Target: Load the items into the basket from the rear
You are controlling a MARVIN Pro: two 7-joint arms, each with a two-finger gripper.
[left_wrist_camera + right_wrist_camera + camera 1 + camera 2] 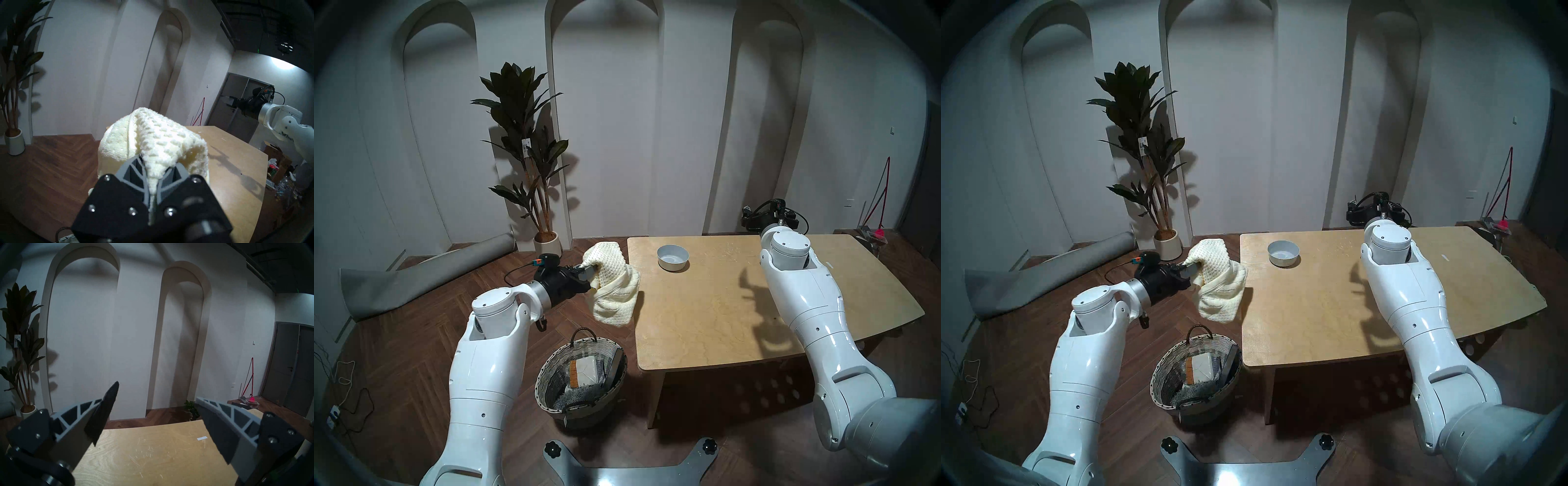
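My left gripper (594, 279) (158, 161) is shut on the cream-yellow waffle-knit towel (612, 288) (1219, 288) (153, 140). The towel hangs in the air just off the table's left edge, beyond the basket. On the floor by the table's near left corner stands the wicker basket (544, 370) (1158, 373), with the bagged bread loaf (583, 368) (1200, 365) lying inside. The pale bowl (673, 258) (1283, 253) stands upright on the table's far left part. My right gripper (157, 390) is open and empty above the table's far right side.
The light wooden table (704, 322) fills the middle and right. A grey shaggy cloth (575, 397) and a dark flat thing (614, 368) also lie in the basket. A cream plant pot (546, 242) and a rolled grey mat (415, 281) sit on the floor at the back left.
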